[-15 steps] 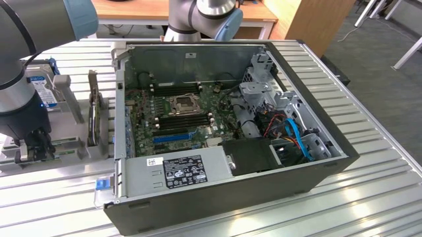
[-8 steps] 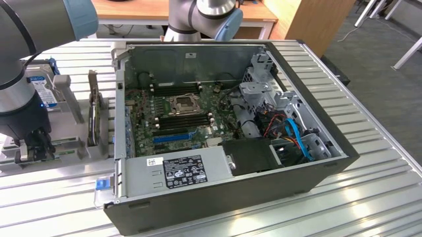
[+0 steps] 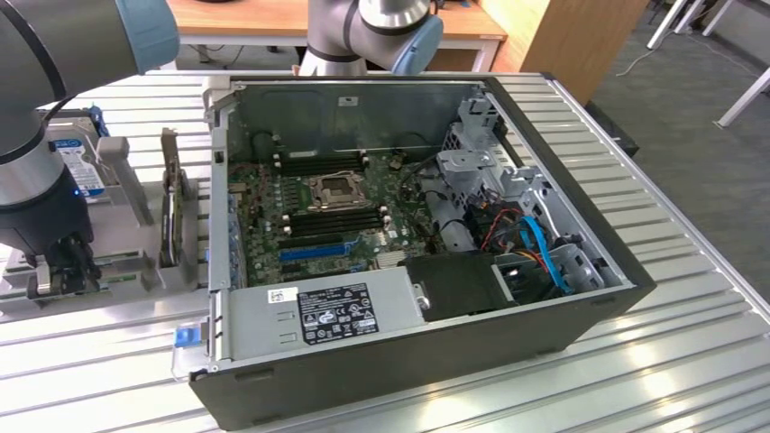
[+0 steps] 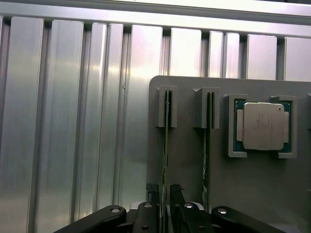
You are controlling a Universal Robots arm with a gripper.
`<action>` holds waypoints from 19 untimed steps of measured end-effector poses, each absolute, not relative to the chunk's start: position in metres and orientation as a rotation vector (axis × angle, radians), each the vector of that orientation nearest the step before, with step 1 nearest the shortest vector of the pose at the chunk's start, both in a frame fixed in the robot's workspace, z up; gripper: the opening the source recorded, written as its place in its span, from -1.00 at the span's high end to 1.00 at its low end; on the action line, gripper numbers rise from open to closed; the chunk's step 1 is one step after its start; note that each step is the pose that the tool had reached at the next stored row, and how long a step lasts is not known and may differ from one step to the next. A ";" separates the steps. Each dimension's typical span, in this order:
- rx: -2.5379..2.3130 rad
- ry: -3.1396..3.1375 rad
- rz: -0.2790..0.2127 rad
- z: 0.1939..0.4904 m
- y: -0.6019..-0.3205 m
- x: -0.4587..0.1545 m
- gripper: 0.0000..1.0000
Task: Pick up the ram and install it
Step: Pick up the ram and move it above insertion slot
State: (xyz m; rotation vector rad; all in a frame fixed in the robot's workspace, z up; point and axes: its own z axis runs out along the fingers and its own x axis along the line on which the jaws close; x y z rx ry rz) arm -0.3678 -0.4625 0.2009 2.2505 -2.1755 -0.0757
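Ram (image 4: pixel 166 145): location? (A)

Standing on edge in a slot of the grey holder (image 4: pixel 187 160), outside the computer case (image 3: pixel 578 298). A second stick (image 4: pixel 209 145) stands in the next slot, parallel and apart from it. (B)

Gripper? (A)

Gripper (image 4: pixel 164 189) is low over the holder with its jaws spread. One fingertip (image 4: pixel 153 188) sits on each side of the ram's upper edge, straddling it. The stick is seated in its slot and nothing is held. (B)

Other items on the holder? (A)

A square silver processor chip (image 4: pixel 262 126) lies flat between corner brackets, beyond the second stick. The holder rests on the slatted metal surface (image 4: pixel 73 121). (B)

Exterior view? (A)

The arm reaches down to the holder at the exterior view's left of the case. The case lies open with the motherboard (image 3: pixel 307 212) exposed. (B)
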 end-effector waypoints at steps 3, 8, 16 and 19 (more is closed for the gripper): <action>2.251 -2.176 -0.076 0.201 -0.462 -0.368 0.53; 2.250 -2.176 -0.076 0.201 -0.461 -0.368 0.70; 2.251 -2.176 -0.076 0.201 -0.461 -0.368 0.70; 2.250 -2.175 -0.076 0.201 -0.460 -0.368 0.73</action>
